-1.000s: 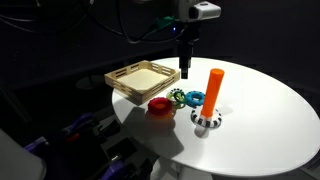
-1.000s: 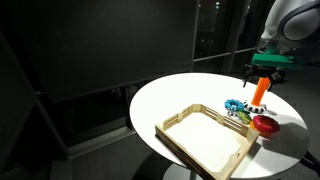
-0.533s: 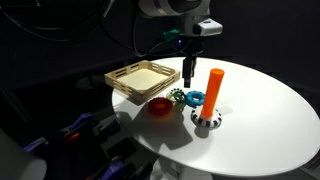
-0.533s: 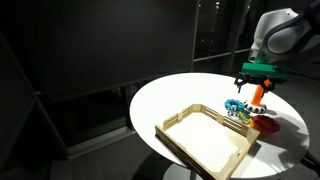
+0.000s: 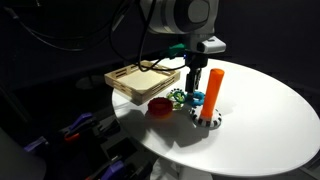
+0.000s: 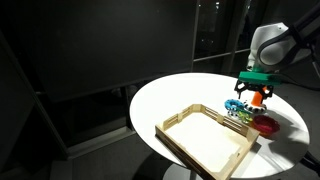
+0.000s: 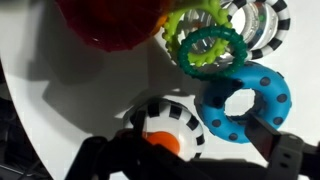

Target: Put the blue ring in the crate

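Here the gripper [image 7: 195, 162], jaws spread, is hanging just above the small bright-blue plastic ring [image 7: 268, 98], lying flat, off-centre toward one finger.

Shows near-black surroundings in both exterior views, with only the white tabletop [image 5: 268, 112] brightly lit and washed out towards its far edge. Throws soft shadows near its front edge. Looks grainy throughout. Stays fairly sharp in the wrist view.
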{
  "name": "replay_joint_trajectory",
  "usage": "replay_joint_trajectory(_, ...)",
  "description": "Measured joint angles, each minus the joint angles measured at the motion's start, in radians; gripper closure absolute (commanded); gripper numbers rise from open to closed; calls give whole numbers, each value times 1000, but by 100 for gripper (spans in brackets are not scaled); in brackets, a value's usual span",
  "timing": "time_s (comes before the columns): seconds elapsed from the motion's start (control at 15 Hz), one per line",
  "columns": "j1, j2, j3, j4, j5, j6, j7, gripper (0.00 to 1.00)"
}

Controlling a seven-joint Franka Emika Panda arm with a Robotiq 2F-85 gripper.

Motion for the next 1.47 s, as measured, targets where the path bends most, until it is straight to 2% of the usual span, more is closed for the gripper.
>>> replay_joint_trajectory(0.33,8,52,-12,22,7,2,3,0)
replay_joint_trajectory(1.13,14,59,-12,23,20,5,2,0)
replay_joint_trajectory(1.47,14,86,-13,23,25,74,2,0)
